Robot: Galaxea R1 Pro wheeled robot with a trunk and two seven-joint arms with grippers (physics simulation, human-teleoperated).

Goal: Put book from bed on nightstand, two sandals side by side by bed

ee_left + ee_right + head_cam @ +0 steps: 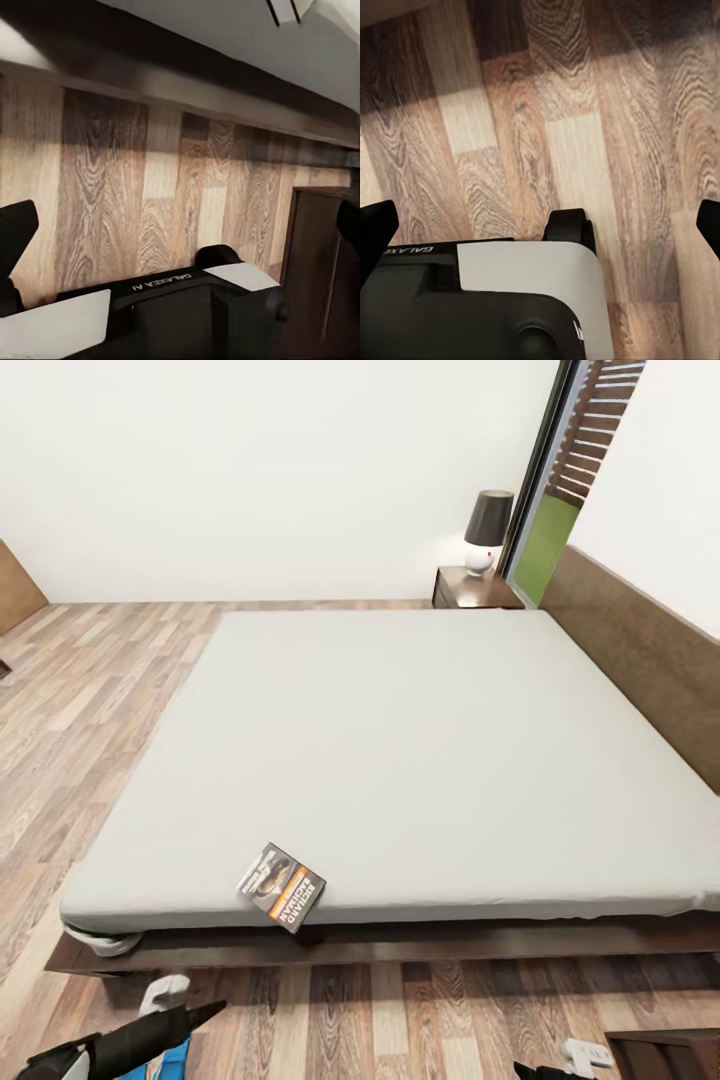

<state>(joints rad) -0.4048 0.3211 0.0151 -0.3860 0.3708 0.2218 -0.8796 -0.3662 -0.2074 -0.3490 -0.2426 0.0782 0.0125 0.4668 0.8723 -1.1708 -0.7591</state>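
While I look through the head camera, I see the whole bed (pixel 420 760) with its pale grey mattress, and one book (pixel 281 887) lying flat on it, close to the near edge and toward the left corner. Its cover faces up and it lies turned, with the long axis running diagonally from the near right to the far left; the white lettering reads upside down from my side. One nightstand (pixel 472 589) stands at the far corner beside the headboard (pixel 640 650), and one lamp (pixel 486 530) with a dark shade is on top of it. Next to it is the tall glass door (pixel 560 470).

At the bottom left of this view I see my left arm (pixel 130 1045), with something bright blue (pixel 175 1060) just under it; I cannot tell if it is a sandal.

The left wrist camera shows the wood floor (pixel 150 187), the dark bed frame (pixel 187 82) and a dark cabinet side (pixel 315 255). The left gripper (pixel 180 225) is spread wide, with one fingertip (pixel 15 232) at each edge of the picture, and holds nothing.

The right wrist camera shows floor planks (pixel 585 112). The right gripper (pixel 540 225) is also wide open and empty
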